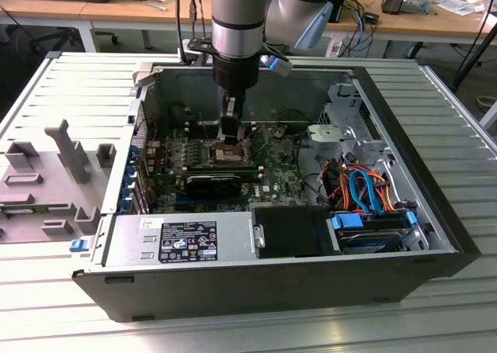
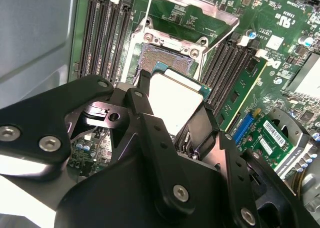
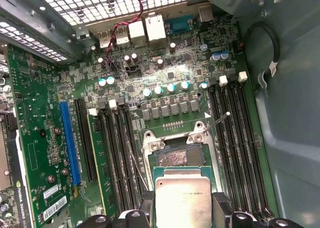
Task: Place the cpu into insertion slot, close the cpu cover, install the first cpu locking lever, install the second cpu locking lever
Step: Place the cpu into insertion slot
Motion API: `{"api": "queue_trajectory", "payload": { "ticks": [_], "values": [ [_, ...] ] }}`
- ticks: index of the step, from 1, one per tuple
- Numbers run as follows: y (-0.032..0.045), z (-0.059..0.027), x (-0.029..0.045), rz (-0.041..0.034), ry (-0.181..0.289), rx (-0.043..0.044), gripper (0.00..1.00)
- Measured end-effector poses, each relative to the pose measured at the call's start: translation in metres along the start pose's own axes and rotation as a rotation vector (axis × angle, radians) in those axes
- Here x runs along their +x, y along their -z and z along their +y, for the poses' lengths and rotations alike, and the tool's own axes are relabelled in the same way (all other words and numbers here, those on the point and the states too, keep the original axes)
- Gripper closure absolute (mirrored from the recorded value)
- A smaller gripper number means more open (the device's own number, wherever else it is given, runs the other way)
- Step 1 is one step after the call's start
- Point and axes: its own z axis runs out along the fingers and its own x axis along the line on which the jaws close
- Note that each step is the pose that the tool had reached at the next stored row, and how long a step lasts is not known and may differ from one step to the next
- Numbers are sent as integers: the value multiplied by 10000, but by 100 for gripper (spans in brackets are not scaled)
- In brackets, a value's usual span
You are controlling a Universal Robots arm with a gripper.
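Right now the pincer (image 1: 231,140) is clamping the cpu (image 2: 172,100) by opp. edges, holding it level just above the insertion slot (image 3: 175,158), w/ the cpu cover (image 2: 197,5) tilting up & leaving that slot bare.

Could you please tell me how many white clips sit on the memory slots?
4: two white clips between the socket and the green card, two between it and the case wall; others may be hidden.
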Motion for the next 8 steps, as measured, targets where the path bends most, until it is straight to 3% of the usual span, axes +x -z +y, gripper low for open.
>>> {"api": "queue_trajectory", "payload": {
  "ticks": [8],
  "values": [
    [0, 0, 0, 0, 96, 2, 46]
  ]
}}
